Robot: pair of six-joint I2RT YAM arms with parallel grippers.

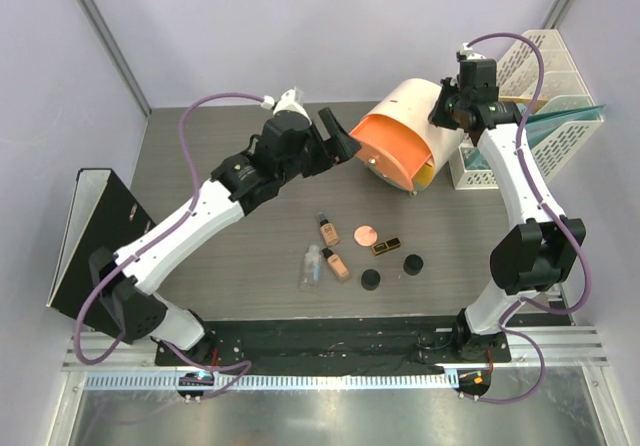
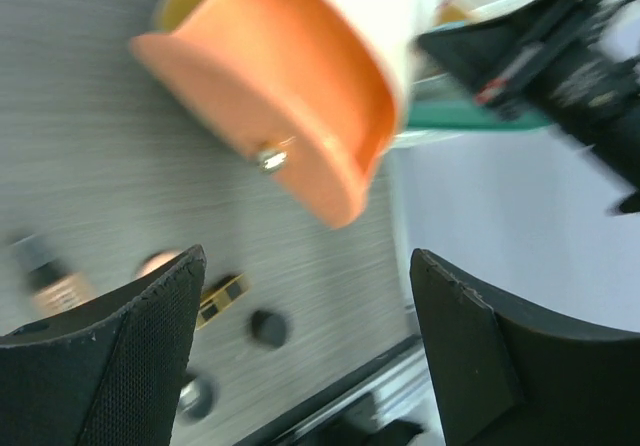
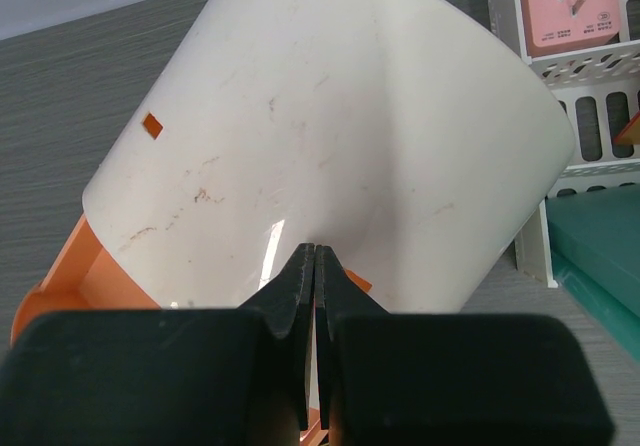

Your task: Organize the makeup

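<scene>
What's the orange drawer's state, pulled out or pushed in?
Pulled out: the orange drawer juts from the cream box, and the left wrist view shows its open inside.

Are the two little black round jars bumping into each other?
Apart. The top view shows bare grey table between the nearer black round jar and the farther black round jar.

The drum-shaped box (image 1: pixel 410 106) is cream, with an orange drawer (image 1: pixel 385 146) and a yellow drawer (image 1: pixel 429 174). The table (image 1: pixel 220 266) is grey wood-grain. The beige bottle (image 1: pixel 328 232) and second beige bottle (image 1: pixel 338 264) have black caps. The compact (image 1: pixel 367 234) is pink, the lipstick (image 1: pixel 386 245) black-gold, and the round jar (image 1: pixel 412 263) and nearer jar (image 1: pixel 371 279) black.
</scene>
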